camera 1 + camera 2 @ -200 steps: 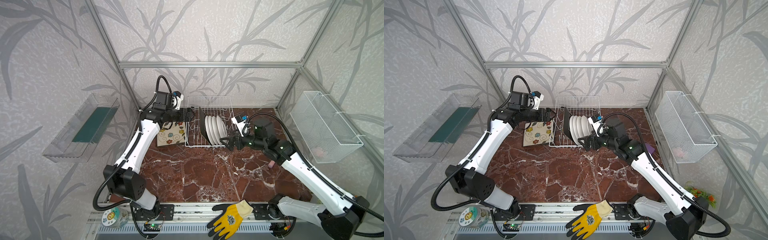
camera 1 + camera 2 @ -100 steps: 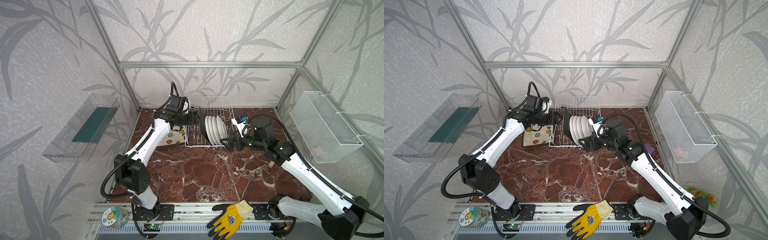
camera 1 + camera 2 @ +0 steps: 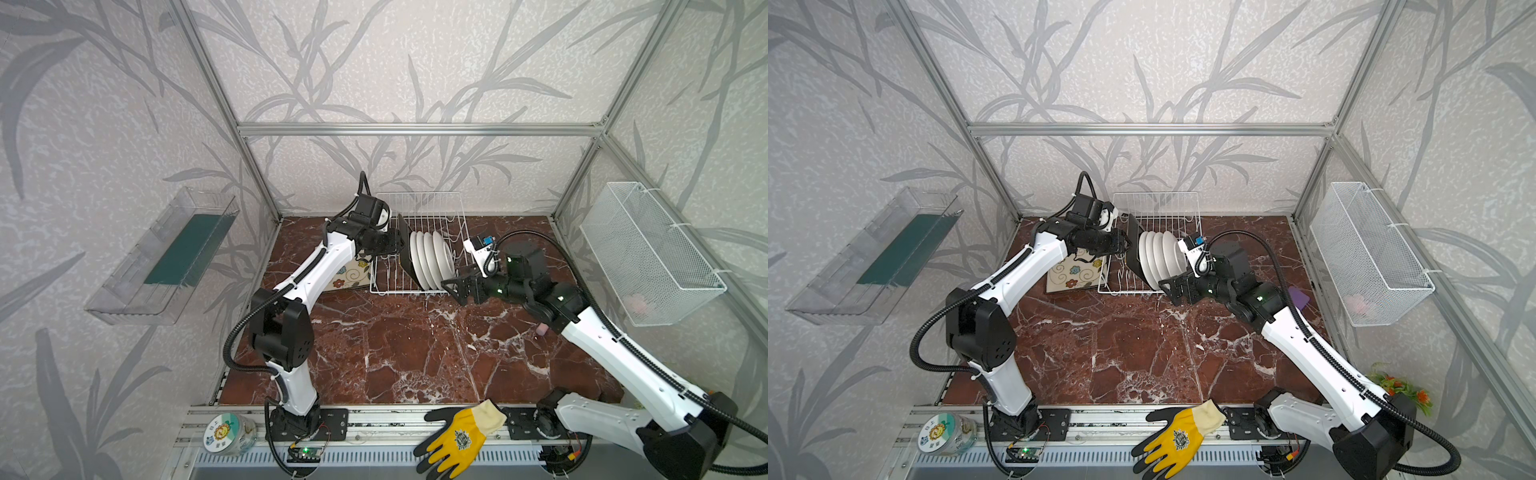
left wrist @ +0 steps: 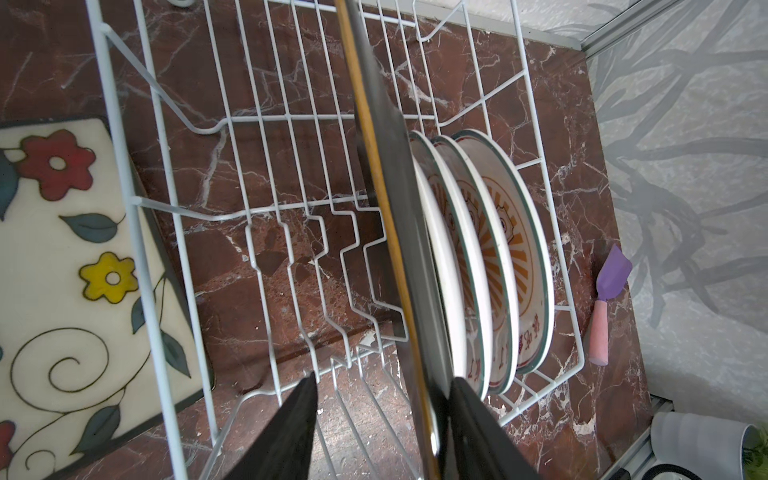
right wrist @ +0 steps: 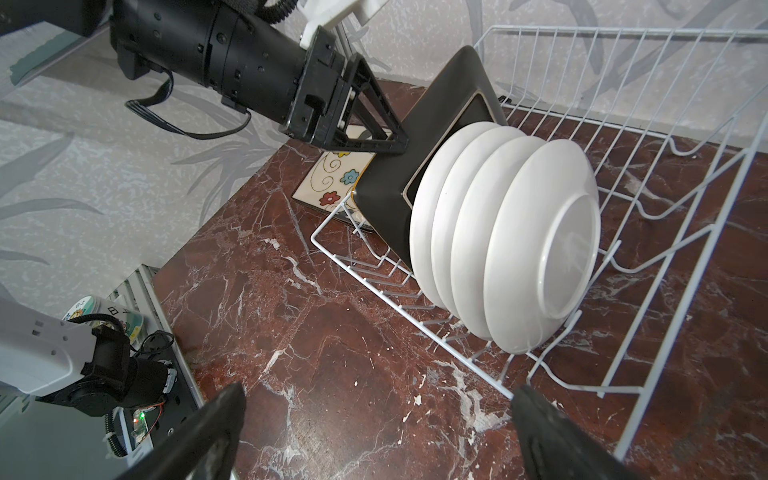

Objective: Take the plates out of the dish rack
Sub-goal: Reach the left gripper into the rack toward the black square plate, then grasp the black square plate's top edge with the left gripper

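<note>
The dish rack point(image 3: 415, 195) is seen at the back of the counter point(image 3: 395, 353); a black-backed square plate point(image 4: 382, 124) is stood on edge in it, with four round plates point(image 5: 519, 249) racked just beside it; a flowered square plate point(image 3: 349, 274) is laid flat on the counter beside the rack. The jaws of the left gripper point(image 4: 382, 382) are set astride the standing square plate's edge, partly open, a gap left at one side; the right gripper point(image 5: 378, 390) is held near the rack's front corner, its jaws spread wide and empty.
</note>
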Controlling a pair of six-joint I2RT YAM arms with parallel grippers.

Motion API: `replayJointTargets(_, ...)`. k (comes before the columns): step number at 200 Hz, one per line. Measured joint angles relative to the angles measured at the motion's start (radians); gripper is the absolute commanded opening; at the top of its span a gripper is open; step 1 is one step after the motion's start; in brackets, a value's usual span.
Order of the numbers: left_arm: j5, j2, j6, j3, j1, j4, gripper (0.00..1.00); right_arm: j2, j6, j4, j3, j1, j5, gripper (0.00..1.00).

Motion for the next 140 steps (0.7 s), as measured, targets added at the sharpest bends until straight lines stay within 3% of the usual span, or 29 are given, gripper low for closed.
replayJointTargets(44,0.012,0.038,-0.014,0.033,0.0,0.011,0.38,0.0,-0.001,0.0,0.0,0.0,0.001,0.99)
replayJointTargets(94,0.031,0.064,-0.029,0.039,-0.004,0.031,0.34,0.0,-0.001,0.0,0.0,0.0,0.001,0.99)
replayJointTargets(140,0.047,0.067,-0.054,0.039,-0.008,0.045,0.21,0.0,-0.002,-0.001,0.0,0.0,0.001,0.99)
